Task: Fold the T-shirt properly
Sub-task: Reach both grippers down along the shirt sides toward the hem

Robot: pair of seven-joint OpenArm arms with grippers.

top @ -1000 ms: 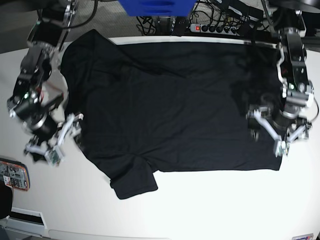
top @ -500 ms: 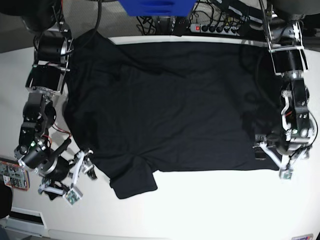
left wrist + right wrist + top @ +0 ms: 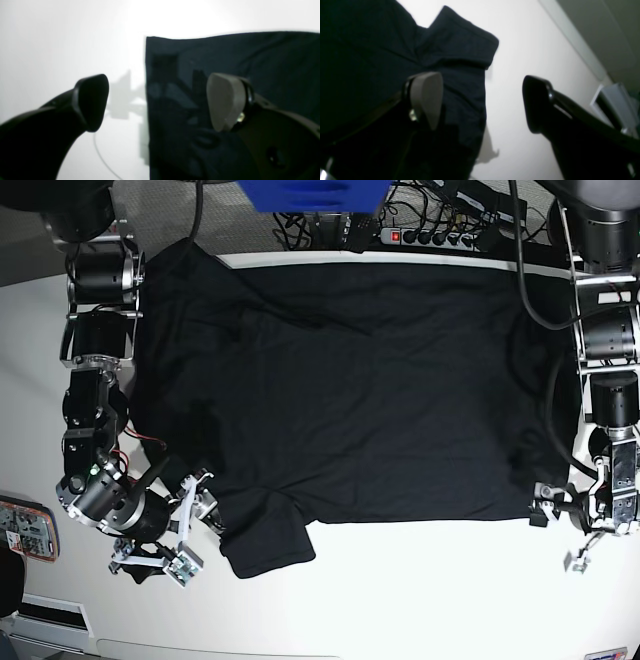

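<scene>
The black T-shirt is lying spread flat on the white tabletop, filling the middle of the base view, with one short sleeve poking out at about 7 o'clock and the straight hem running down the 3 o'clock side. No fold is showing yet, so I'm calling this the opening step: both arms are lining up on the near edge of the cloth for the first grab.

The right claw is hovering high at 8 o'clock, just beside the sleeve. Its wrist camera is showing the jaws spread wide and empty, the pale pad over the dark fabric and the black finger over bare tabletop, straddling the sleeve's edge.

The left claw is down at 4 o'clock, right at the shirt's near corner. Its jaws are gaping fully too, holding nothing: one finger is hanging over the white surface, the other pad over the cloth, with the hem edge running between them.

The next move, as I read it, is asking both claws to dip to the tabletop and pinch that thin fabric at the edge. It's soft stuff, so a shallow bite might slip, and one side grabbing higher than the other would skew the fold.
</scene>
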